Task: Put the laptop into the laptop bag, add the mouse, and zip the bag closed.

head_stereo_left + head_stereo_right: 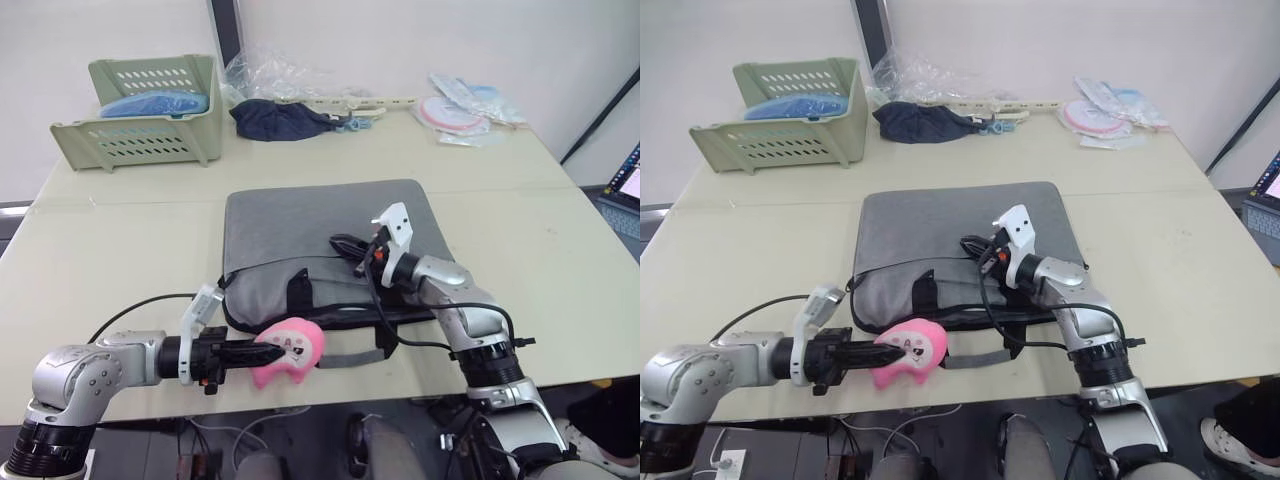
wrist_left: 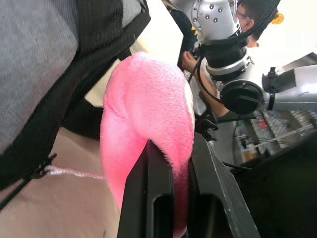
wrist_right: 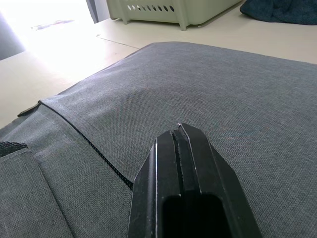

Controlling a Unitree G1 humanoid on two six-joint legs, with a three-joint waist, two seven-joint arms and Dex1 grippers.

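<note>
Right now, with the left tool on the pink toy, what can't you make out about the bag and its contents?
- Laptop and mouse: unseen; whether they are inside the grey laptop bag cannot be told, its fabric hides any contents.
- Zipper state: the bag's front edge is blocked in the eye views by the pink plush toy, held in the left tool, and by cables.
- Whether the shut right tool touches the bag's fabric: unclear.

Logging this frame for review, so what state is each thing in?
Grey fabric laptop bag: lying flat on the table.
Fluffy pink plush toy: clamped in the left gripper.
Right gripper: shut, empty, over the bag.
Green plastic basket: upright, holding something blue.
</note>
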